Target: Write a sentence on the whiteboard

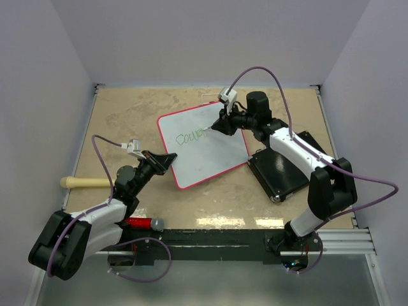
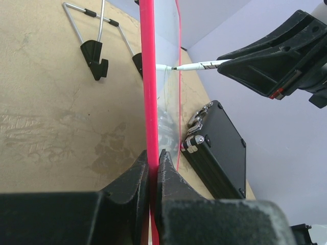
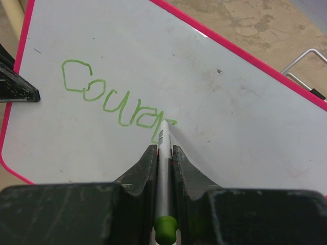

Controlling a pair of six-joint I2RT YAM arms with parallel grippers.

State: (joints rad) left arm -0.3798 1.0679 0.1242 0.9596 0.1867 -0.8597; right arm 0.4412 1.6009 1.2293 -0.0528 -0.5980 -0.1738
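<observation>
The one container here is the black case (image 1: pixel 278 176), lying on the table (image 1: pixel 127 115) at about 3 o'clock from the whiteboard (image 1: pixel 213 159), its near corner just beside the board's rim; its lid is down and two metal latches show on its edge in the left wrist view, so what it holds cannot be seen; the right arm crosses above part of it. The whiteboard sits near the middle of the table, turned at an angle; the left gripper (image 2: pixel 153 155) is clamped on its red rim at roughly 8 o'clock, one finger on each face; the board is held raised off the table there. The right gripper (image 3: pixel 163 149), reaching in from 1 o'clock, is closed around a white marker (image 3: pixel 163 176) with a green end, its tip touching the board; green writing (image 3: pixel 102 97) reads "Coura", then a further letter partly covered by the marker tip and hard to read. A wire stand (image 2: pixel 93 52) with black feet lies beyond the board at 12 o'clock, cut off in both wrist views. At 9 o'clock a pale wooden handle (image 1: pixel 83 183) lies at the table's edge, one end hidden behind the left arm; at 7 o'clock a red cylinder (image 1: pixel 137 223) with a grey end lies half tucked under that arm, too small to name.
</observation>
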